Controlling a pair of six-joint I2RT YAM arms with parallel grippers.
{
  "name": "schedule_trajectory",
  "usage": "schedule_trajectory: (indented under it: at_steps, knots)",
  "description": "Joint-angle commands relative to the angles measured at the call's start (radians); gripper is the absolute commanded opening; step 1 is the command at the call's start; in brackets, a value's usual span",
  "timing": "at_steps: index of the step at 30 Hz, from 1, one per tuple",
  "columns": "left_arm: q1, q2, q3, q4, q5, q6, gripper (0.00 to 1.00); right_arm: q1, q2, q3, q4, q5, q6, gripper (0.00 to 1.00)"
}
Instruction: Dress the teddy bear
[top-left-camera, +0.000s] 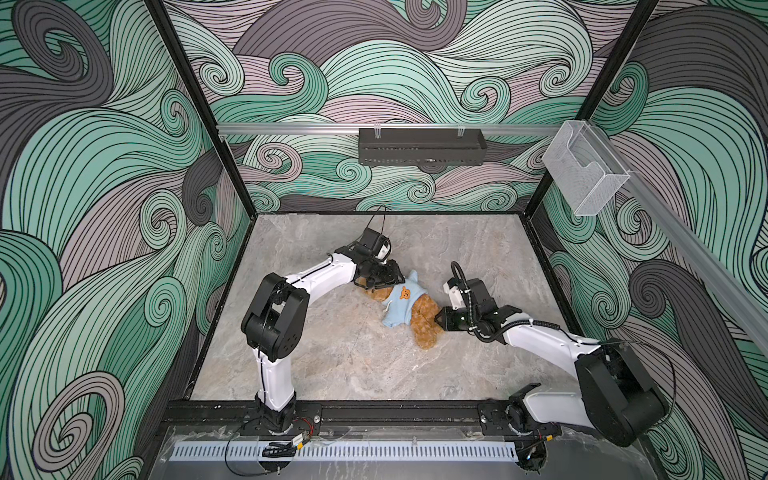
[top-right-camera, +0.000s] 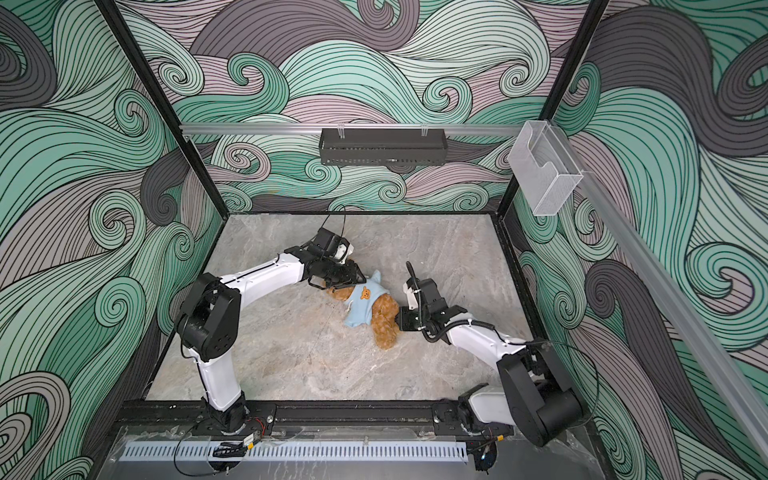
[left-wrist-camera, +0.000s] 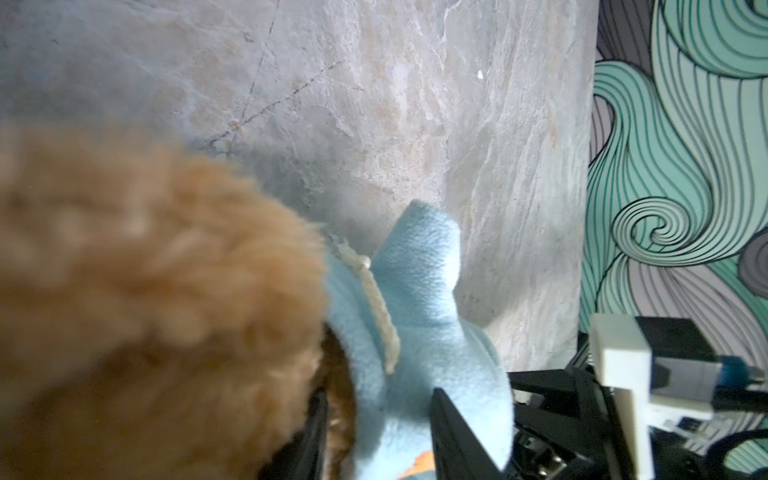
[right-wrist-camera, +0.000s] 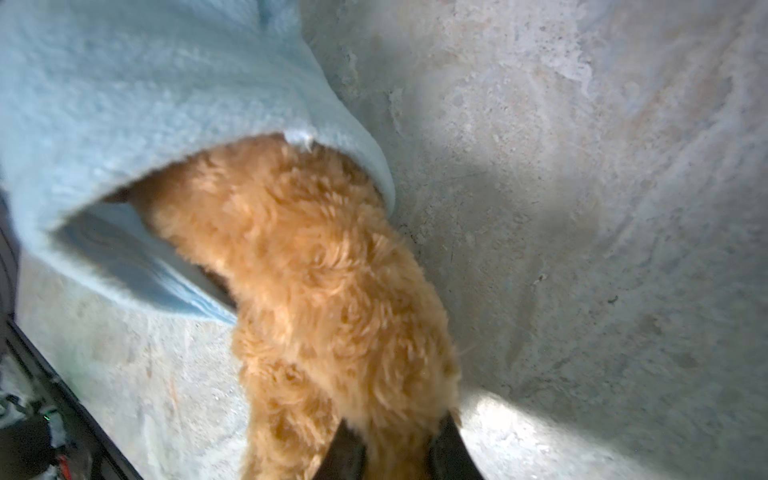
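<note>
The teddy bear (top-left-camera: 424, 322) (top-right-camera: 384, 324) lies on the marble tabletop (top-left-camera: 353, 365), golden-brown and shaggy, wearing a light-blue hooded garment (top-left-camera: 401, 309) (top-right-camera: 361, 309) over its torso. Its head end points toward my left gripper (top-left-camera: 392, 280) (top-right-camera: 357, 278). In the left wrist view that gripper (left-wrist-camera: 378, 399) stands open, its jaws apart around the hood fabric (left-wrist-camera: 419, 299) beside the blurred furry head (left-wrist-camera: 145, 291). My right gripper (top-left-camera: 436, 320) (top-right-camera: 397, 318) (right-wrist-camera: 397, 419) is at the bear's leg (right-wrist-camera: 316, 266), fur filling the gap between its fingers. The garment's hem (right-wrist-camera: 145, 83) covers the body above the legs.
A black perforated tray (top-left-camera: 422, 147) hangs on the back wall rail. A silvery-white wire-mesh holder (top-left-camera: 584, 170) is fixed at the right wall. Black frame posts and patterned walls enclose the table; a black rail (top-left-camera: 374, 411) runs along the front edge.
</note>
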Motion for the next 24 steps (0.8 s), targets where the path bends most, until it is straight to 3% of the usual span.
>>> schedule_trajectory:
  at_steps: [1, 5, 10, 17, 20, 24]
  knots:
    - [0.006, -0.068, 0.066, -0.041, 0.018, 0.088, 0.57, -0.006, -0.024, 0.041, -0.095, 0.008, -0.050, 0.31]
    - [0.026, -0.146, 0.056, -0.038, 0.016, 0.117, 0.74, -0.006, -0.082, 0.087, -0.122, 0.013, -0.108, 0.45]
    - [0.040, -0.325, -0.132, -0.019, -0.091, 0.087, 0.74, -0.007, -0.070, 0.113, -0.107, -0.005, -0.116, 0.53]
    - [-0.031, -0.636, -0.573, 0.156, -0.171, -0.106, 0.73, -0.006, 0.022, 0.128, -0.094, -0.018, -0.099, 0.50]
    - [-0.057, -0.605, -0.667, 0.277, -0.134, -0.164, 0.73, -0.006, 0.046, 0.128, -0.103, -0.022, -0.090, 0.47]
    - [-0.067, -0.385, -0.571, 0.299, -0.036, -0.156, 0.72, -0.001, 0.042, 0.091, -0.073, -0.069, -0.037, 0.43]
